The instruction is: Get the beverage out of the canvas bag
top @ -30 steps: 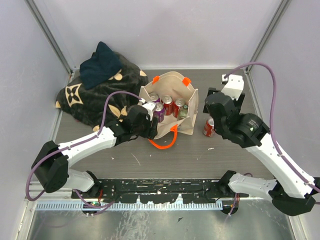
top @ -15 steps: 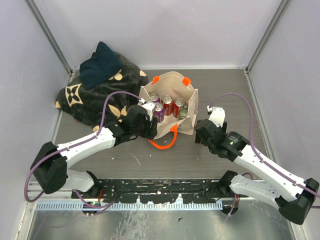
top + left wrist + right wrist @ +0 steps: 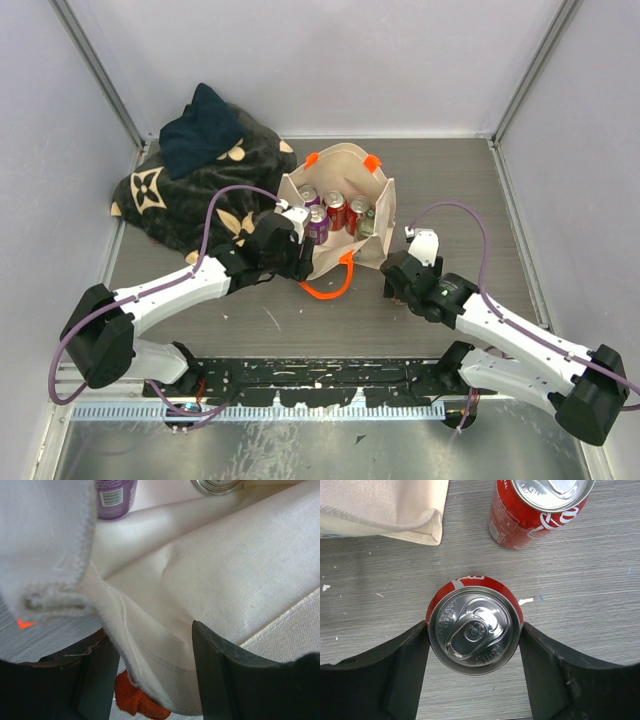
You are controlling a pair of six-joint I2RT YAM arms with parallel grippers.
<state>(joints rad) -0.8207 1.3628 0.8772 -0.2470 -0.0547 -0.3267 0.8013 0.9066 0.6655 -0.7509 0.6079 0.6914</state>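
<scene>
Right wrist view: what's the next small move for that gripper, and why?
Probably open the right gripper and lift away: the red can between its fingers seems to stand upright on the table, outside the canvas bag, beside a second red can.

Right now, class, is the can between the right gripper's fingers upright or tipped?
Upright: the red can shows its whole round lid to the wrist camera.

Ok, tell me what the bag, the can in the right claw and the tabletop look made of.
Bag: woven beige cloth, matte, stitched hems, likely canvas.
Can: metal, probably aluminium; shiny silver lid with pull tab, glossy red print.
Tabletop: grey wood-grain surface, matte and scuffed, possibly laminate.
</scene>
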